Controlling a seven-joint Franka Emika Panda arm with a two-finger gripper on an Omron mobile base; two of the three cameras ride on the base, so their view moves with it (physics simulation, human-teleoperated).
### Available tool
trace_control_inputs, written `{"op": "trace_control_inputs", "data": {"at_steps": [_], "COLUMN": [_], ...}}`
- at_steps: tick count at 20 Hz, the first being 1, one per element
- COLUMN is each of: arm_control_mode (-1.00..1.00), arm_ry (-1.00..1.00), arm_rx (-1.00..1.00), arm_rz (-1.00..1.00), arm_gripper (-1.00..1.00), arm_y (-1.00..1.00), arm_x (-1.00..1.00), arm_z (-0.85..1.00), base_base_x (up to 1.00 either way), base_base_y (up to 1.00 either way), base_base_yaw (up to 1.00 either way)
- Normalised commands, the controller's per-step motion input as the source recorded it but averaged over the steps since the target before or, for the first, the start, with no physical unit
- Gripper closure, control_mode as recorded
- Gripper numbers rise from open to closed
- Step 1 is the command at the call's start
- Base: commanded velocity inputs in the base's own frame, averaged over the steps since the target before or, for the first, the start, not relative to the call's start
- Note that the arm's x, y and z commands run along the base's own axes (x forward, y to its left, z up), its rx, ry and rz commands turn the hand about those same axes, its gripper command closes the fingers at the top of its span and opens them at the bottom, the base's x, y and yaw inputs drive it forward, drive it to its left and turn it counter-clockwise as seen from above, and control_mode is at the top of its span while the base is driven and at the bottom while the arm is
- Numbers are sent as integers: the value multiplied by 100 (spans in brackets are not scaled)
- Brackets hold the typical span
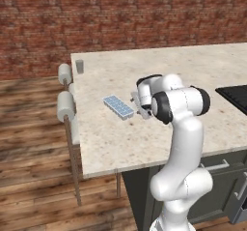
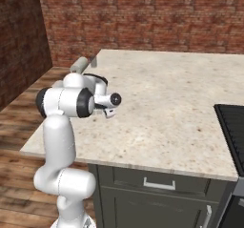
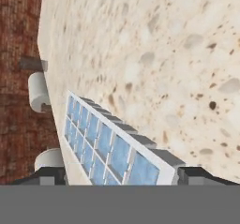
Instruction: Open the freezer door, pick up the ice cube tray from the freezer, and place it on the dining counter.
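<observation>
The ice cube tray (image 1: 118, 107), pale blue with a grid of small cells, lies flat on the beige speckled dining counter (image 1: 193, 65) near its left side. My gripper (image 1: 140, 108) hovers just to the right of the tray, pointing at it. In the hand view the tray (image 3: 108, 143) runs up from between the two dark fingertips (image 3: 51, 175). The gripper (image 3: 124, 177) is open, with a gap only on the left side of the tray in the hand view. In the right base view the arm's elbow covers the tray over the dining counter (image 2: 167, 93). The freezer and the freezer door are out of view.
Two round pale-cushioned stools (image 1: 65, 107) stand along the counter's left edge. A small grey cup (image 1: 79, 66) sits at the far left corner. A black cooktop (image 2: 233, 127) lies at the right. Dark cabinet drawers (image 2: 159, 184) are below, and a brick wall is behind.
</observation>
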Motion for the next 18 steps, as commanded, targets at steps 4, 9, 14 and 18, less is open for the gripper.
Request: {"op": "trace_control_inputs", "data": {"at_steps": [4, 9, 14, 18], "arm_control_mode": [-100, -100, -100, -100], "arm_ry": [9, 13, 14, 4], "arm_rx": [0, 0, 0, -5], "arm_rz": [0, 0, 0, 1], "arm_gripper": [-100, -100, -100, -100], "arm_y": [0, 0, -13, -27], "arm_x": [-11, -29, -65, -88], "arm_z": [61, 64, 62, 36], "base_base_x": [0, 0, 0, 0], "base_base_y": [0, 0, 0, 0], "base_base_yaw": [0, 0, 0, 0]}}
